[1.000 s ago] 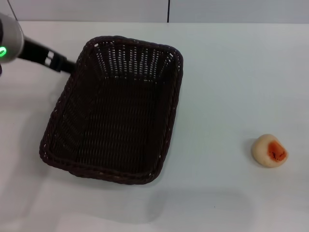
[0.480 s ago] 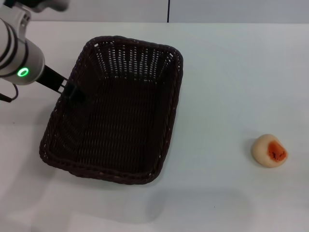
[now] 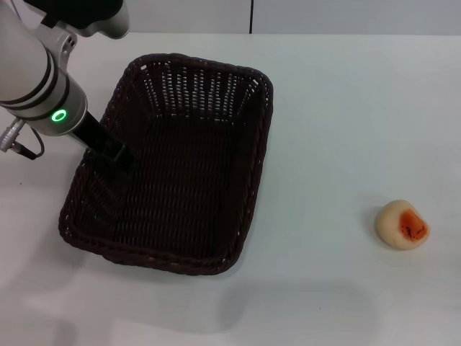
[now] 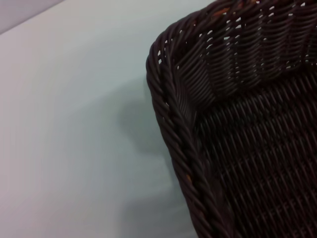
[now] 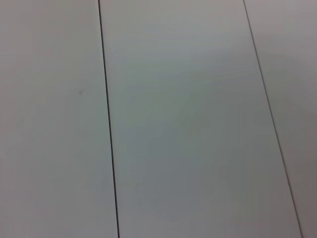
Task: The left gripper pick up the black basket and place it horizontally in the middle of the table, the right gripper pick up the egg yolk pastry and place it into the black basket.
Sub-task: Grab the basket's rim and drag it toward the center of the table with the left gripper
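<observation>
The white bench (image 3: 331,115) carries two things. The black basket (image 3: 180,238) sits flat on it toward the left, its long sides running away from the robot and slightly slanted. The egg yolk pastry (image 3: 402,224) lies well apart on the right, its orange glazed patch facing up.
</observation>
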